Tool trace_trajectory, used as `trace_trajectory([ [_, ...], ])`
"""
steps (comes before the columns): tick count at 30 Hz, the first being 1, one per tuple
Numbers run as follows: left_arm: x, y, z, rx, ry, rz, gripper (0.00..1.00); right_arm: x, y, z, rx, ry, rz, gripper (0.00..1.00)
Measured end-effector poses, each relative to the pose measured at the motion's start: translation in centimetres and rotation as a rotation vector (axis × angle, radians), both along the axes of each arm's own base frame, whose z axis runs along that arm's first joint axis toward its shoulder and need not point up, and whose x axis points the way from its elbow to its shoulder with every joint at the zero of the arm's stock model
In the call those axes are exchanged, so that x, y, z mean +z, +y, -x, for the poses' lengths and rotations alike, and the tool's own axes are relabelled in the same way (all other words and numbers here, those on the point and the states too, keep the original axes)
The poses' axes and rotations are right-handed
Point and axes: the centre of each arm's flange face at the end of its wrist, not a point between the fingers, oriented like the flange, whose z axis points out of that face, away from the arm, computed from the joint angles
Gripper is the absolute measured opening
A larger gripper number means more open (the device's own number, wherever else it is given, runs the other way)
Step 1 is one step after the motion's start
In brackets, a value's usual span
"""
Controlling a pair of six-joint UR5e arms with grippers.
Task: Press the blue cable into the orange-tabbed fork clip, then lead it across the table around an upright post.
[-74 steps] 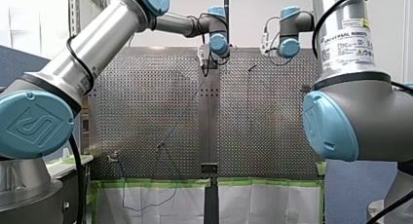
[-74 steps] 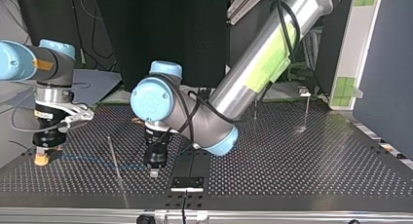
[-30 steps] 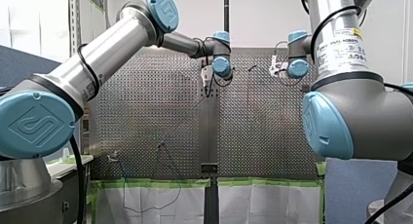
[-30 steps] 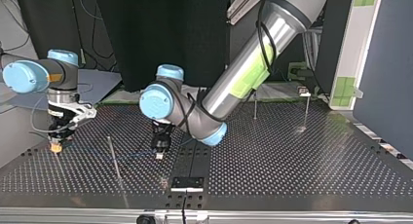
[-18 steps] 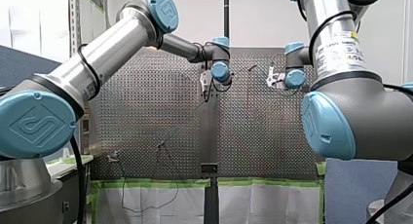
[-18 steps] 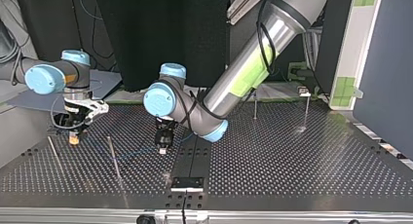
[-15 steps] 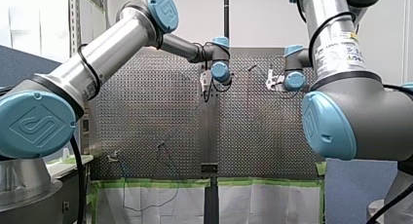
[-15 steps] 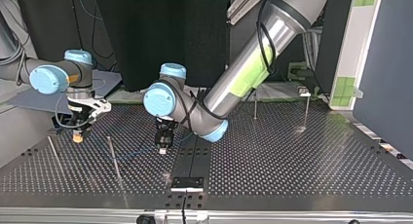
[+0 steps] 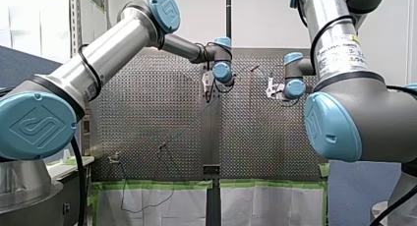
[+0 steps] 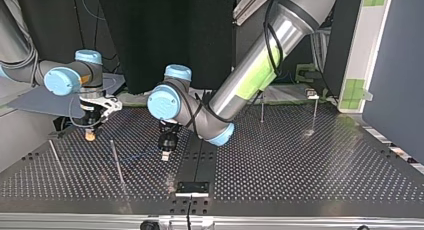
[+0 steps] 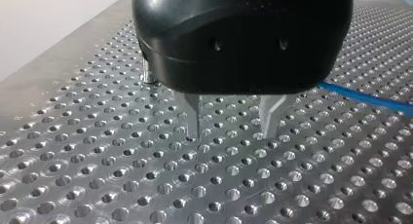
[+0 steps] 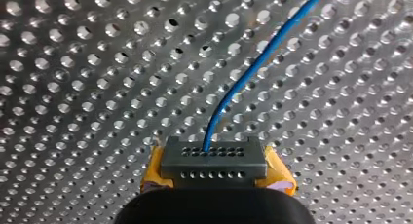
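Right gripper: closed on a grey block with holes, from which the blue cable runs ahead over the perforated table.
Left gripper: metal fingers are spread wide, nothing is gripped, and the tips sit just above the table.
Cable near left gripper: seen just beside it, outside the fingers.
Upright post: seen between the two grippers in the top view.

Post, blue cable between right hand, left hand.

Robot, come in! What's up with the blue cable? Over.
Right gripper shut on grey block on cable. Left gripper open, empty, cable beside it. Post stands between them, top view.
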Motion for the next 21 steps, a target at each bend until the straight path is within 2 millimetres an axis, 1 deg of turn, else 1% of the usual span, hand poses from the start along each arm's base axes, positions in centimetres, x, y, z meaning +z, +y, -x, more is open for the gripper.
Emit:
trace_trajectory([
  [3, 0.1, 0.0, 0.0, -0.005, -0.001, -0.001, 0.62, -0.6, 0.1, -0.1, 0.002, 0.003, -0.007, 0.0],
  [4, 0.1, 0.0, 0.0, -0.006, -0.001, -0.002, 0.85, -0.8, 0.1, -0.1, 0.002, 0.003, -0.008, 0.0],
  [5, 0.1, -0.1, 0.0, -0.006, -0.001, -0.002, 0.91, -1.0, 0.1, -0.2, 0.002, 0.002, -0.009, 0.0],
  [6, 0.0, -0.1, 0.0, -0.008, 0.0, -0.001, 0.91, -1.3, 0.1, -0.2, 0.002, 0.002, -0.01, 0.0],
  [7, 0.0, -0.1, 0.0, -0.012, 0.0, 0.0, 0.96, -1.5, 0.1, -0.2, 0.003, 0.001, -0.01, 0.0],
  [8, 0.0, -0.1, 0.1, -0.017, 0.001, 0.001, 1.0, -1.7, 0.2, -0.2, 0.003, 0.001, -0.011, 0.0],
  [15, -0.1, -0.2, 0.2, -0.031, 0.01, 0.007, 1.0, -3.1, 0.1, -0.3, 0.002, 0.005, -0.025, 0.0],
  [21, 0.0, -0.3, 0.2, -0.028, 0.013, 0.013, 1.0, -4.8, -0.1, -0.2, -0.002, 0.012, -0.048, 0.0],
])
